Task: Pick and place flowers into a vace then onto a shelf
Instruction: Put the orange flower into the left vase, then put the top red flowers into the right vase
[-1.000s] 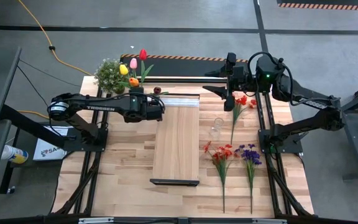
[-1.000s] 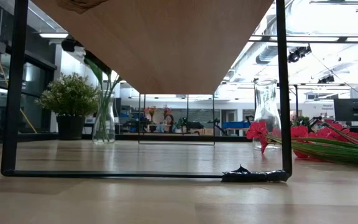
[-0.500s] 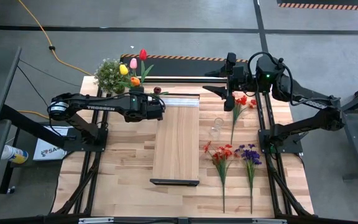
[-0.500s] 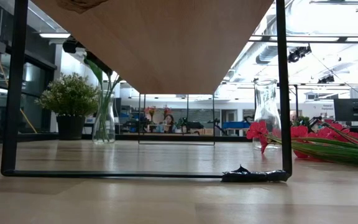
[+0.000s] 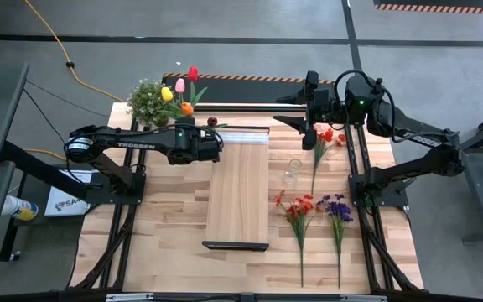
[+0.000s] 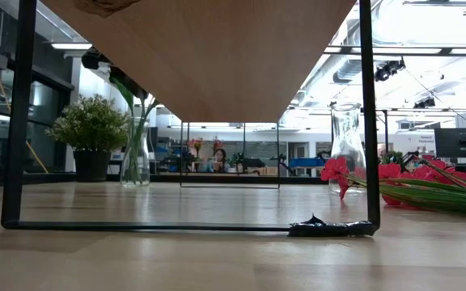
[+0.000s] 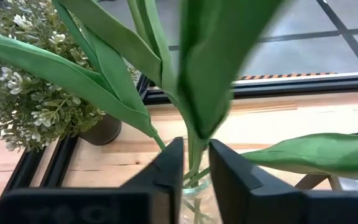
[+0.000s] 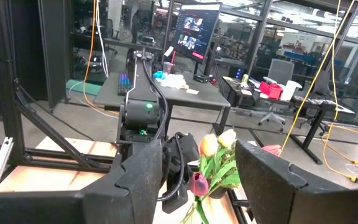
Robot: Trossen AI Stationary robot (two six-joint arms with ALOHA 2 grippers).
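Planked wooden tabletop [image 5: 166, 218], grey concrete floor [image 5: 250, 50].

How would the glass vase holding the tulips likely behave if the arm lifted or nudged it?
The vase looks tall, narrow and clear, so probably fragile and slippery. The tulips rise high above it and lean, so it may be top-heavy and apt to tip. The left gripper has its fingers around thin stems, which probably flex.
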